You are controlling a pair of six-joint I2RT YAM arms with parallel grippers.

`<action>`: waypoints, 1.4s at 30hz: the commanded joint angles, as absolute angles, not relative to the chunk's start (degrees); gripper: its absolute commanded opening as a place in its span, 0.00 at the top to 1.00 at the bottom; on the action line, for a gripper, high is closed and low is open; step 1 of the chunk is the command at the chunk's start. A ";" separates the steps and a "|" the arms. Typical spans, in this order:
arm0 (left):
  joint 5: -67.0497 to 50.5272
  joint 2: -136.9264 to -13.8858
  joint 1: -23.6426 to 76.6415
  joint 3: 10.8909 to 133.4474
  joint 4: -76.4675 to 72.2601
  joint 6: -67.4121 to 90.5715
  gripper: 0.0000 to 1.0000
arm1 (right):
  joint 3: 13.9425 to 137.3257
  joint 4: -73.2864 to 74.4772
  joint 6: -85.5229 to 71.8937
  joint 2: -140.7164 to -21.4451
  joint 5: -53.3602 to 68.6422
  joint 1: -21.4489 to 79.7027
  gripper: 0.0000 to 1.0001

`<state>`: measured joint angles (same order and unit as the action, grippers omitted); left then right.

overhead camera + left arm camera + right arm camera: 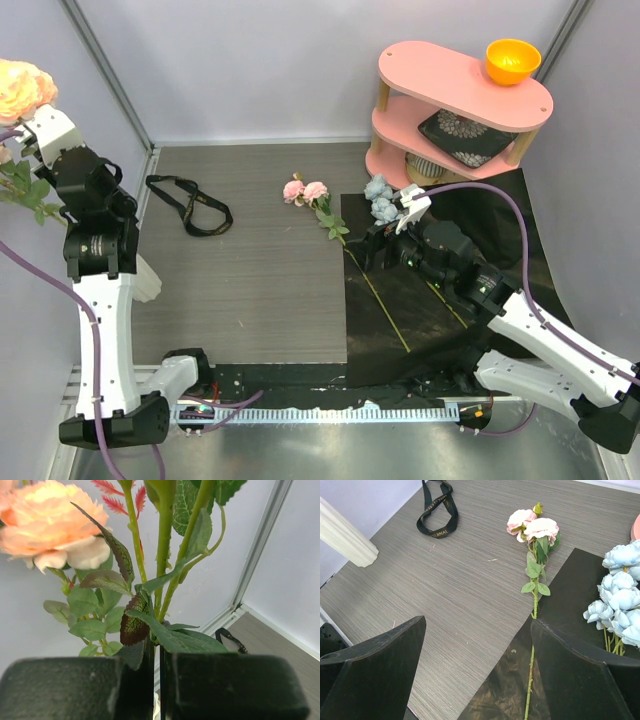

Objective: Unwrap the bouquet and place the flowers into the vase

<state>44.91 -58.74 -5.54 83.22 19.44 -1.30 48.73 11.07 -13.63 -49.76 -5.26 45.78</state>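
Fingers of right gripper (477, 625) spread wide above grey table (445, 590). Pink flowers (532, 527) lie on table, stem running onto black paper (570, 595). Pale-blue flowers (620, 600) on paper at right edge. Black ribbon (437, 512) loose at top; vase (342, 535) at left edge.

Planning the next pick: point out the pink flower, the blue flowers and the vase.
pink flower (541, 528), right wrist view, right-hand bloom.
blue flowers (622, 597), right wrist view, middle bloom.
vase (342, 537), right wrist view, ribbed side.

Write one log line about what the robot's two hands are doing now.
left hand: shut on peach flower, held high | right hand: open above pink flower stem | blue flowers: lying on black paper
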 commanded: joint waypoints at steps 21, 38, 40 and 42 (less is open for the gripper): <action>39.40 -50.63 -7.03 73.65 31.54 19.33 0.00 | 49.57 11.16 -15.29 -51.85 -4.22 45.44 0.08; -31.98 -48.95 -6.68 70.49 23.82 29.62 0.06 | 69.34 35.24 -12.48 -86.91 -10.29 43.16 0.19; -34.45 -48.69 -5.63 69.79 23.29 29.88 0.06 | 70.92 35.33 -11.78 -90.59 -7.48 41.58 0.27; -35.76 -48.17 -3.17 67.60 21.54 31.02 0.06 | 71.36 34.45 -11.43 -92.89 -5.55 40.35 0.35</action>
<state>-24.51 -49.78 -5.96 69.54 26.61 28.40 67.83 33.17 -13.13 -90.02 -8.32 42.74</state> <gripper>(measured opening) 0.942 0.719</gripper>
